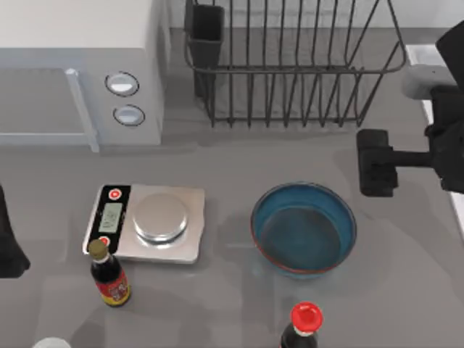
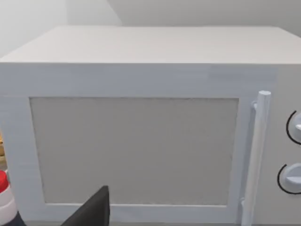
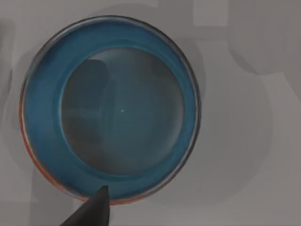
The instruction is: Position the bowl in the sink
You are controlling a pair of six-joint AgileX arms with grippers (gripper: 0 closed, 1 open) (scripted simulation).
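The bowl [image 1: 304, 229] sat upright and empty on the desk [image 1: 232, 167], right of the scale [image 1: 147, 222] and in front of the rack [image 1: 290, 61]. Nothing touched it. The sink [image 1: 428, 54] showed as a pale rim at the desk's far right edge, well apart from the bowl.

The right claw [image 1: 377, 163] hung above the desk just beyond the bowl's right rear rim, not yet over it. Whether its fingers stood apart or together I could not tell. In the right wrist view the bowl [image 3: 110, 108] lay almost straight below, with one dark fingertip [image 3: 91, 211] at its near rim.

The left arm was parked at the desk's left edge, its wrist camera facing the microwave [image 2: 141, 127]; its claw's state I could not tell either.

The step in hand looked like the approach, before any grasp. The next move would call for setting the right claw over one wall of the bowl, coming down astride the rim, closing, then lifting and carrying it rightward to the sink.
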